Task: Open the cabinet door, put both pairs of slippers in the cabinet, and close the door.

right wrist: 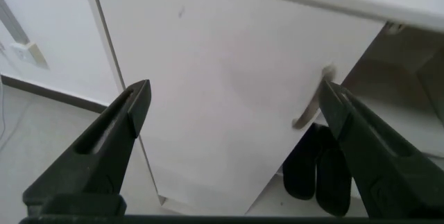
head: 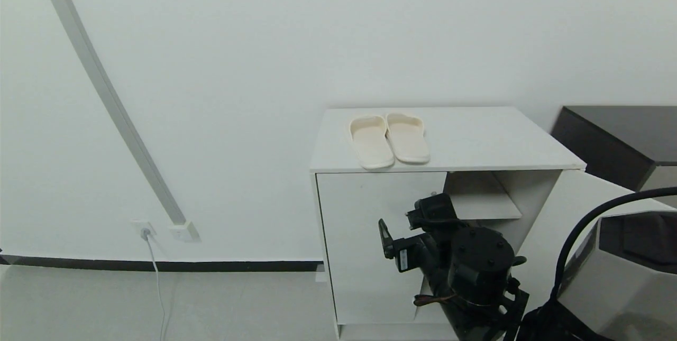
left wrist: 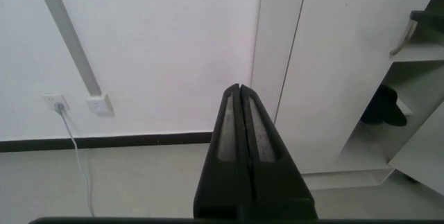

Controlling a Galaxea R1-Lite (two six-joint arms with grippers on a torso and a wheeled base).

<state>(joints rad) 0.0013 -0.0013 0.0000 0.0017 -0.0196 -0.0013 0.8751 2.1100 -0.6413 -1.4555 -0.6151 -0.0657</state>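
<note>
One cream pair (head: 389, 140) lay on cabinet (head: 486, 137) top, black pair (right wrist: 316, 172) inside. Your right gripper (right wrist: 234, 92) stood spread, left gripper (left wrist: 240, 102) pressed together. Cream pair looked light, soft: pinch adjoining inner edges.

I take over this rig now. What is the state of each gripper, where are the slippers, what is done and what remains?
left gripper: fingers shut, empty.
right gripper: fingers open, empty, in front of the closed left door.
black slippers: inside the cabinet, in the lower compartment.
cream slippers: on the cabinet top.
Done: right door is open, black pair is in.
Left: put the cream pair inside, close the door.
</note>
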